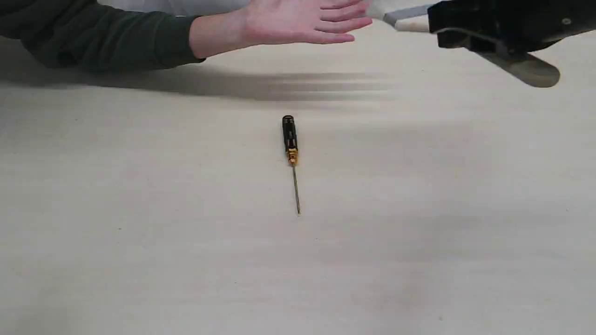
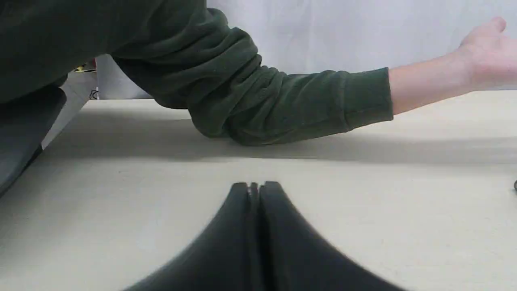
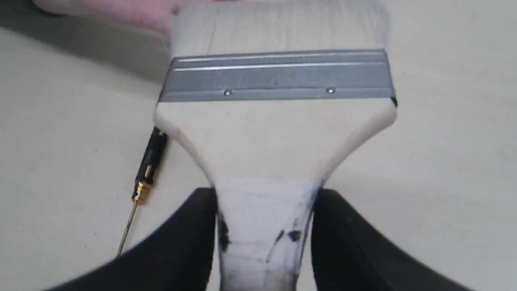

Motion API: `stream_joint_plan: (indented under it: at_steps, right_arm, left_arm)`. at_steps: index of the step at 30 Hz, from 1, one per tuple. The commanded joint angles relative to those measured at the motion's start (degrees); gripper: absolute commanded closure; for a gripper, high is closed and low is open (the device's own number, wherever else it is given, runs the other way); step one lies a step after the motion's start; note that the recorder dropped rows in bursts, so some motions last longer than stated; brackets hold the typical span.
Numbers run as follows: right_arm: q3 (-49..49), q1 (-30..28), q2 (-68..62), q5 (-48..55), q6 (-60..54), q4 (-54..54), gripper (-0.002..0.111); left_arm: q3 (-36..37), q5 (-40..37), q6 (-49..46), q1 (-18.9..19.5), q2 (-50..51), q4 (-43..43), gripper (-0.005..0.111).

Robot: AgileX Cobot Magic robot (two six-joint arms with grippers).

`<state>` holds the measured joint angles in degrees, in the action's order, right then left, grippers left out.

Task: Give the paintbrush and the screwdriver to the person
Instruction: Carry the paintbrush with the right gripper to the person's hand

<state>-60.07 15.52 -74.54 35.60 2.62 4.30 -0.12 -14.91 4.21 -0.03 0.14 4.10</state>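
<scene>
The screwdriver (image 1: 290, 139) lies alone mid-table, black handle toward the far side, thin shaft toward the near side; it also shows beside the brush as the screwdriver (image 3: 148, 165). My right gripper (image 3: 264, 214) is shut on the wooden handle of the paintbrush (image 3: 274, 121), bristles pointing toward the person's fingers (image 3: 121, 12). In the exterior view the right gripper (image 1: 461, 28) holds the paintbrush (image 1: 407, 19) up at the top right, its ferrule close to the fingertips of the person's open hand (image 1: 302, 21). My left gripper (image 2: 255, 186) is shut and empty, well above the table.
The person's dark green sleeve (image 1: 93, 37) rests along the far left of the pale table (image 1: 139, 232); the same sleeve (image 2: 262, 101) stretches across ahead of my left gripper. The brush handle's end (image 1: 531, 72) sticks out behind the right gripper.
</scene>
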Motion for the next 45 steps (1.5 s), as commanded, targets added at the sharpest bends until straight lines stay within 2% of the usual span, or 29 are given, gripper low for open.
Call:
stream_joint_plan:
  at_steps: [1, 8, 15, 24, 36, 45]
  right_arm:
    - [0.25, 0.00, 0.01, -3.14, -0.73, 1.33, 0.104]
    - [-1.24, 0.00, -7.56, -10.49, -3.33, 4.83, 0.104]
    - [-11.73, 2.68, -15.19, -10.53, -4.91, 5.12, 0.104]
    - [-24.69, 2.68, -26.10, -7.03, -3.47, 5.37, 0.104]
    - [-33.97, 2.68, -37.44, -7.02, -3.39, 5.37, 0.104]
    - [-41.33, 4.98, -46.05, -6.54, -3.02, 5.28, 0.104]
  left_arm:
    - [0.12, 0.47, 0.12, -0.27, -0.14, -0.26, 0.107]
    - [0.12, 0.47, 0.12, -0.27, -0.14, -0.26, 0.107]
    - [0.12, 0.47, 0.12, -0.27, -0.14, -0.26, 0.107]
    - [0.12, 0.47, 0.12, -0.27, -0.14, -0.26, 0.107]
    - [0.12, 0.62, 0.12, -0.27, -0.14, -0.13, 0.107]
    - [0.12, 0.62, 0.12, -0.27, -0.14, -0.13, 0.107]
